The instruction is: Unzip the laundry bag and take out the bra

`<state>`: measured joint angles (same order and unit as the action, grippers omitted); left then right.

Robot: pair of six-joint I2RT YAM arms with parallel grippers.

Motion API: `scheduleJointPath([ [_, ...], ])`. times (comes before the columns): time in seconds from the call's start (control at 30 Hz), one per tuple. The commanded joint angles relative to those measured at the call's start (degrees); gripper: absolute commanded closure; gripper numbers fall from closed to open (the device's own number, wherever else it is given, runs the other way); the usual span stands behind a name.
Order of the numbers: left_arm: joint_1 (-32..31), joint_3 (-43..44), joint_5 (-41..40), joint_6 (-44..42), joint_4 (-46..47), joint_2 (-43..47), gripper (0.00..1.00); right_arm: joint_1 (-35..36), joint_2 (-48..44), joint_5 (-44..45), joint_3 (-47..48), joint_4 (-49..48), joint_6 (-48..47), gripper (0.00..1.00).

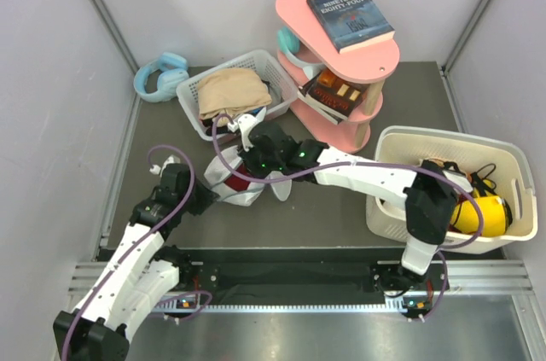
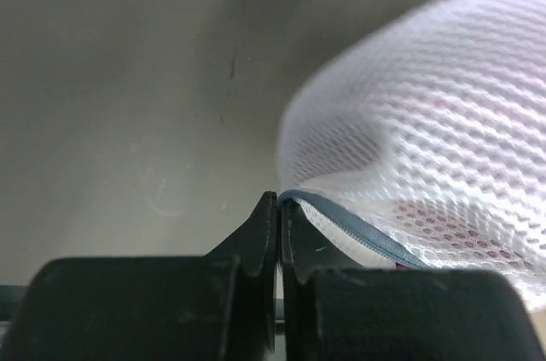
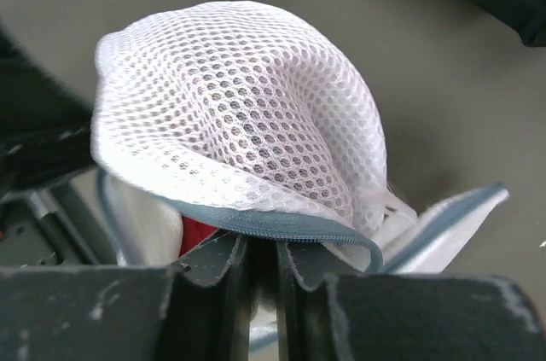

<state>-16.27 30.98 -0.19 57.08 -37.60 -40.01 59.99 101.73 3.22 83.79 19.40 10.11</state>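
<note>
The small round white mesh laundry bag with a teal zipper band [image 1: 238,195] is held up above the dark grey table [image 1: 341,218], at 6 o'clock from the white slatted plastic basket [image 1: 193,116]. The left gripper [image 2: 278,218], at the bag's 8 o'clock, is pinching the end of the band with its jaws pressed together. The right gripper [image 3: 263,260], at 1 o'clock, is nipping the band's rim. Red fabric [image 3: 196,233] is showing inside.
</note>
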Motion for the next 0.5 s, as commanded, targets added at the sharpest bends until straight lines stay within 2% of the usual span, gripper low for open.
scheduleJointPath([
  [0.0, 0.1, 1.5, -3.0, 0.2, -1.8, 0.8, 1.0, -0.8, -4.5, -11.4, -4.1, -2.7, -2.5, 0.86],
  [0.1, 0.0, 1.4, -1.1, -1.1, 1.1, 0.6, 1.0, -0.4, -3.0, -17.9, -6.3, -2.2, -2.6, 0.81],
  [0.27, 0.1, 1.1, 3.9, -3.5, 6.8, -3.8, 1.0, 1.3, 0.8, -18.0, -10.1, -5.1, -1.0, 0.79],
  [0.4, 0.1, 0.9, 8.7, -5.1, 10.8, -7.8, 1.0, 1.4, 4.5, -17.3, -9.5, -6.3, -0.2, 0.76],
  [0.43, 0.1, 0.9, 9.8, -5.4, 11.8, -8.5, 1.0, 1.4, 5.2, -17.0, -8.7, -6.1, 0.1, 0.75],
  [0.47, 0.0, 0.8, 10.0, -5.7, 12.0, -8.9, 1.0, 1.3, 5.8, -16.7, -8.2, -6.1, 0.2, 0.68],
])
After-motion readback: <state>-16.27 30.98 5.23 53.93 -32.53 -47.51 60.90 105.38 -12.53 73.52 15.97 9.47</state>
